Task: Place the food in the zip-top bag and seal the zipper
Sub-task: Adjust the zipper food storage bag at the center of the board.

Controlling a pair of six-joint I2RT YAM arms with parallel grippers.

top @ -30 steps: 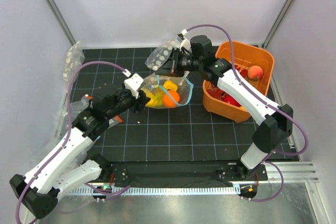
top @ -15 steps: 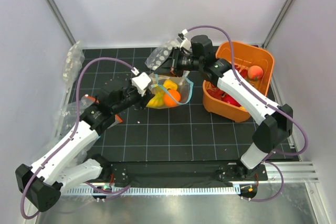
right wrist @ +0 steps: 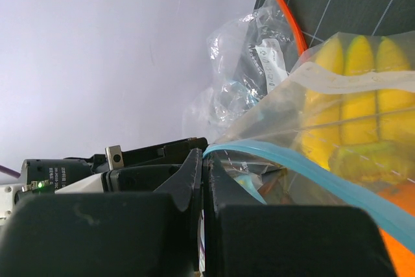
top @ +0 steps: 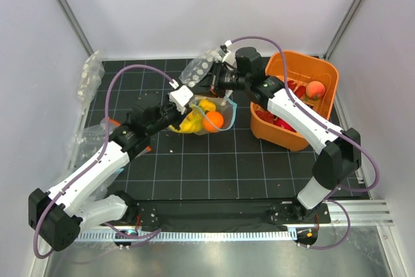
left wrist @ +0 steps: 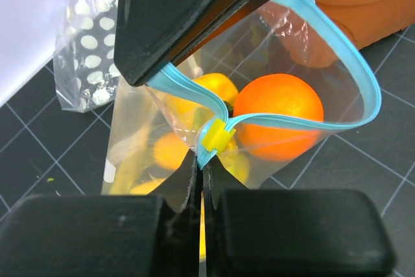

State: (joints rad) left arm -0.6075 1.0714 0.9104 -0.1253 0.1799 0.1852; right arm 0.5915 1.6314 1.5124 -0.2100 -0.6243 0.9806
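The clear zip-top bag [top: 206, 118] hangs just above the mat, its mouth still gaping. Inside lie the orange [left wrist: 279, 113], a yellow-orange mango-like piece [left wrist: 213, 87] and the banana bunch [right wrist: 353, 92]. The light-blue zipper [left wrist: 337, 53] curves round the open mouth. My left gripper [left wrist: 202, 159] is shut on the zipper's near end, right below a small yellow slider [left wrist: 218, 135]. On the far side of the mouth my right gripper [right wrist: 206, 155] is shut on the zipper, holding the bag up. In the top view the left gripper [top: 184, 104] sits left of the bag and the right gripper [top: 210, 86] above it.
An orange bin [top: 326, 71] with red pieces and a peach-coloured fruit [top: 316, 89] stands to the right of the bag. A dotted clear bag [top: 200, 67] lies behind it. More clear bags [top: 89, 77] rest by the left wall, one with an orange-red strip [right wrist: 290, 19].
My left arm has swung up and right to the bag, and its gripper has closed on the zipper's near end. The right arm and the bag have hardly moved.
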